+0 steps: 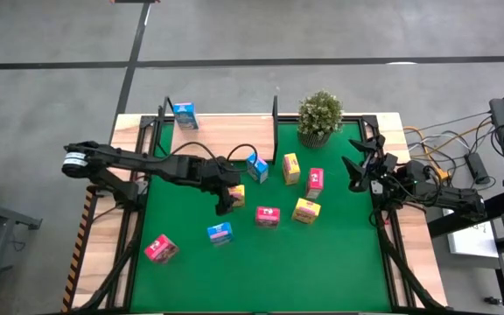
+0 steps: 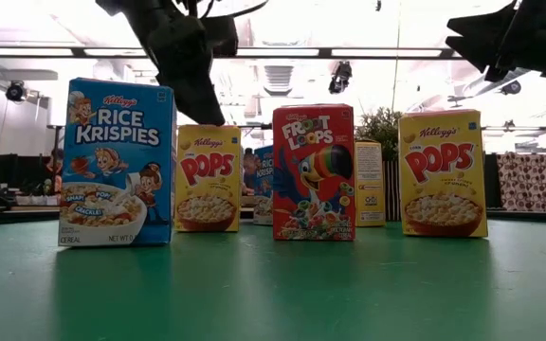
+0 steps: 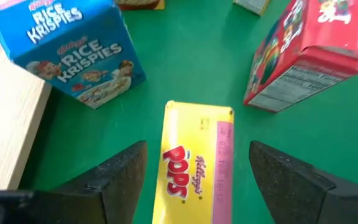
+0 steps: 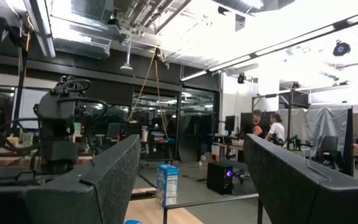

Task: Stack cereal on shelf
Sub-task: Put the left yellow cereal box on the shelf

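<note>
My left gripper point(image 1: 227, 198) is open and points down over an upright yellow Pops box point(image 3: 194, 163) near the mat's middle. Its fingers point(image 3: 114, 180) stand on either side of the box top with a gap on each side, and it also shows in the low view point(image 2: 197, 99). A blue Rice Krispies box point(image 3: 67, 50) and a pink-red Froot Loops box point(image 3: 309, 56) stand just beyond. The shelf point(image 1: 226, 131) stands at the far edge with one blue box point(image 1: 185, 115) on it. My right gripper point(image 1: 357, 166) is open and empty, raised at the right edge.
More boxes stand or lie on the green mat point(image 1: 322, 262): blue point(image 1: 220, 233), pink-red point(image 1: 268, 216), point(image 1: 160, 249), point(image 1: 314, 181), yellow point(image 1: 306, 210), point(image 1: 291, 168). A potted plant point(image 1: 320, 116) stands right of the shelf. Cables lie off the table's right edge.
</note>
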Controlling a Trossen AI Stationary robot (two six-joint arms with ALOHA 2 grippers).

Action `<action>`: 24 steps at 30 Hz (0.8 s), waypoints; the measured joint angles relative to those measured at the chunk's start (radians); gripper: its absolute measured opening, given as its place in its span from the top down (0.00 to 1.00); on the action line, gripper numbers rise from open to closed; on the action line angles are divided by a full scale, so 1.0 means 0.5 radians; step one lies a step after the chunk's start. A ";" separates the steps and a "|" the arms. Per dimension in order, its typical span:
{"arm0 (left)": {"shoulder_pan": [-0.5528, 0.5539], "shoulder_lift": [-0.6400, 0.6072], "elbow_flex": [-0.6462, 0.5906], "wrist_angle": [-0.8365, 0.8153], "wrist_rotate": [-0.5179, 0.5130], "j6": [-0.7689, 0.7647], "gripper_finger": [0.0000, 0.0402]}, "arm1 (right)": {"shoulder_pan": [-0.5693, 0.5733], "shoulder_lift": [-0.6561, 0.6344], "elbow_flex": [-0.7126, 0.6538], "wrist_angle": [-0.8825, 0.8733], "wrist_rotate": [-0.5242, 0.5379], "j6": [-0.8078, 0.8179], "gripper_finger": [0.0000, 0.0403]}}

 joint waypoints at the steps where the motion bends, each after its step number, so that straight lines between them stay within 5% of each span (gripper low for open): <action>1: 0.000 0.004 0.000 -0.018 -0.005 0.000 0.34 | 0.000 0.000 0.000 0.013 0.000 -0.002 0.32; 24: -0.010 0.006 -0.001 -0.063 -0.025 0.001 0.59 | 0.000 0.000 -0.001 -0.037 0.000 0.137 0.32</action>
